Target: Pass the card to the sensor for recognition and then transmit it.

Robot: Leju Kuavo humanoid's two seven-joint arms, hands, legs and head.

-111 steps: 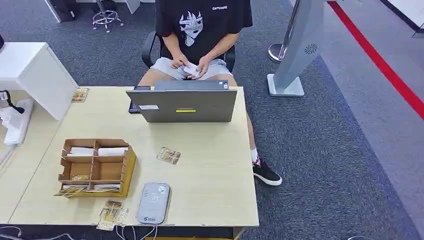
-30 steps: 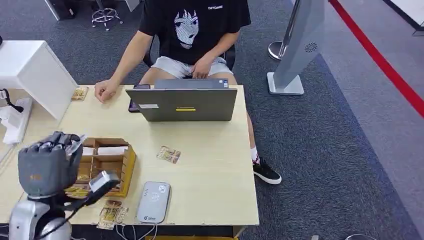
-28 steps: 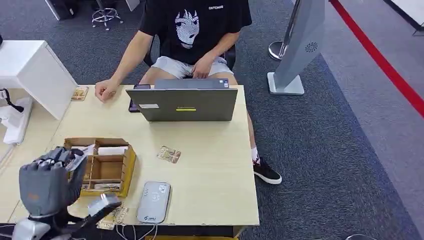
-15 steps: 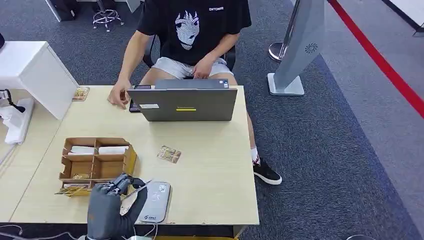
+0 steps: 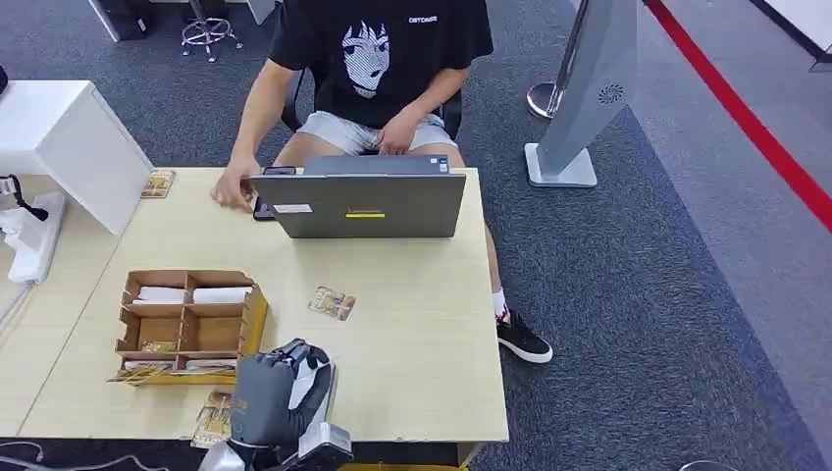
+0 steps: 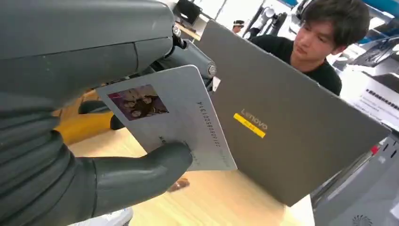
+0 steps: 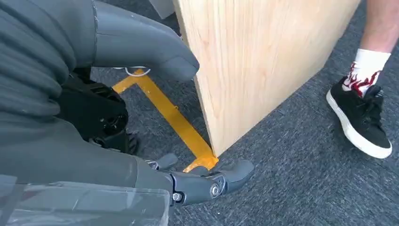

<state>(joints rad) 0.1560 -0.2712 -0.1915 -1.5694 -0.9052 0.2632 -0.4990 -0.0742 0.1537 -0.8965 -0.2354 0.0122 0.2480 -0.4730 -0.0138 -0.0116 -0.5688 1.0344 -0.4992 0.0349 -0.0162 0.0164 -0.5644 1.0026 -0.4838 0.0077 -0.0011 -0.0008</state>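
Card [image 6: 181,120] is pinched between thumb and fingers of left hand [image 5: 278,391], above the sensor at the table [image 5: 422,334] edge.

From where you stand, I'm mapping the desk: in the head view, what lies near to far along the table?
Left hand holding the card over the near edge → wooden organizer box → loose card → laptop → person seated behind the table.

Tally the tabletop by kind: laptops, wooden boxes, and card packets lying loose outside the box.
Laptops: 1
Wooden boxes: 1
Loose card packets: 3
Total: 5
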